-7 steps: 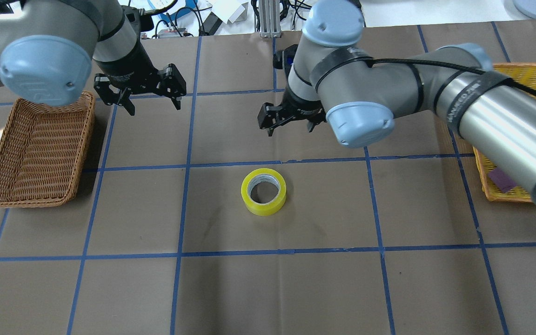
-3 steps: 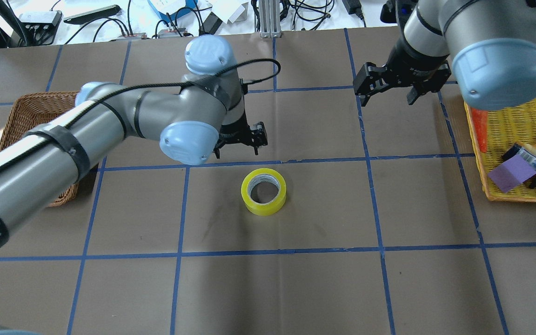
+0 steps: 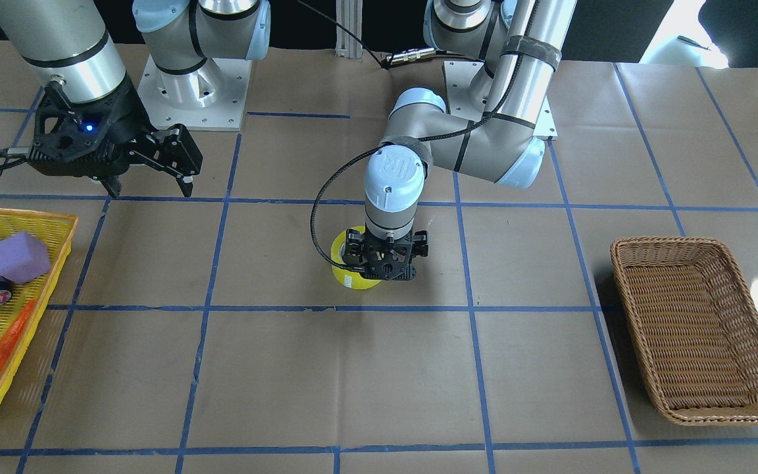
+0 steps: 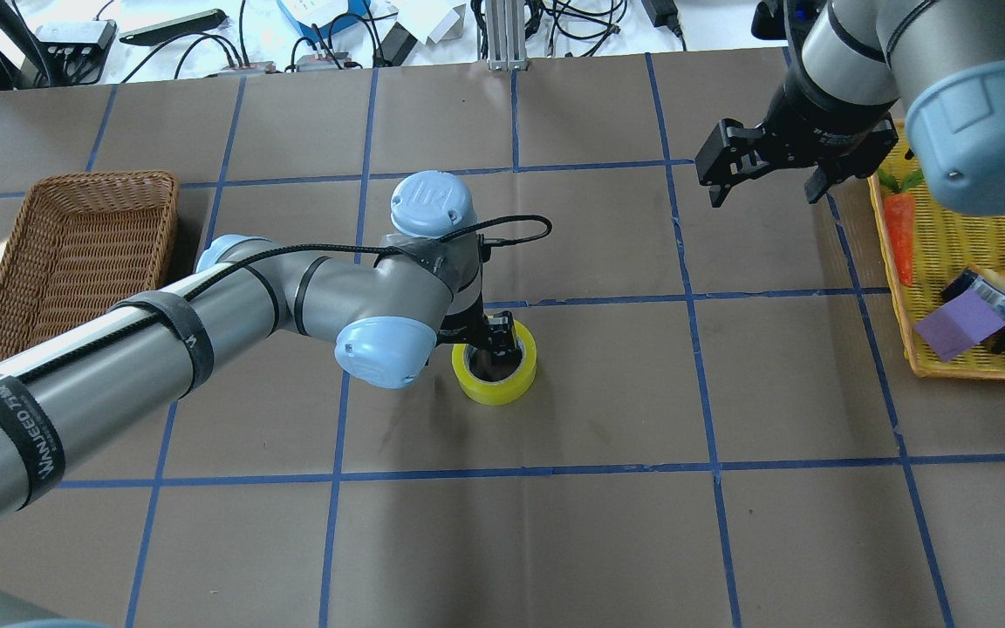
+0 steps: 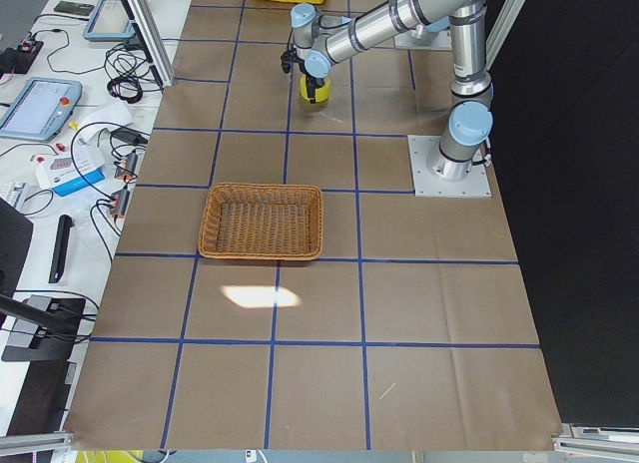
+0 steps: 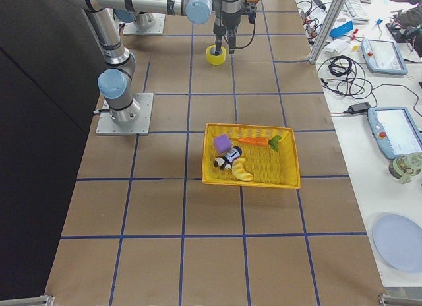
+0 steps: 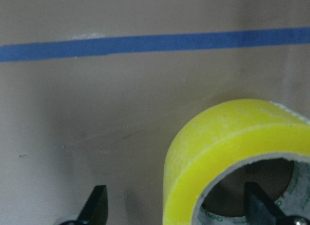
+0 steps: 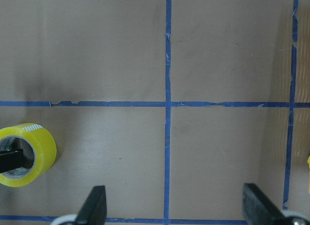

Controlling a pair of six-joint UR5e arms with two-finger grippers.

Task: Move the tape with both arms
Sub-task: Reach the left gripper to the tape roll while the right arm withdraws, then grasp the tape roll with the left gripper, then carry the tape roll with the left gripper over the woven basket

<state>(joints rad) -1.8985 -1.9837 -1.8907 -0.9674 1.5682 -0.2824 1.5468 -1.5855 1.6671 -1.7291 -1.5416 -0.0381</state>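
Note:
The yellow tape roll (image 4: 502,386) lies flat on the brown paper at the table's middle; it also shows in the front view (image 3: 341,252) and the right wrist view (image 8: 42,148). My left gripper (image 4: 490,338) is open and down on the roll. In the left wrist view one fingertip (image 7: 255,209) sits inside the core and the other (image 7: 97,206) outside the yellow wall (image 7: 227,137). My right gripper (image 4: 764,187) is open and empty, raised at the far right near the yellow basket, as the front view (image 3: 152,185) shows.
A brown wicker basket (image 4: 101,177) stands at the left. A yellow basket (image 4: 974,372) at the right holds a purple block (image 4: 956,324), a carrot (image 4: 899,231) and other small items. Blue tape lines grid the paper.
My left arm swung from the wicker basket to the centre and dropped onto the tape. My right arm drew back from the centre to the far right.

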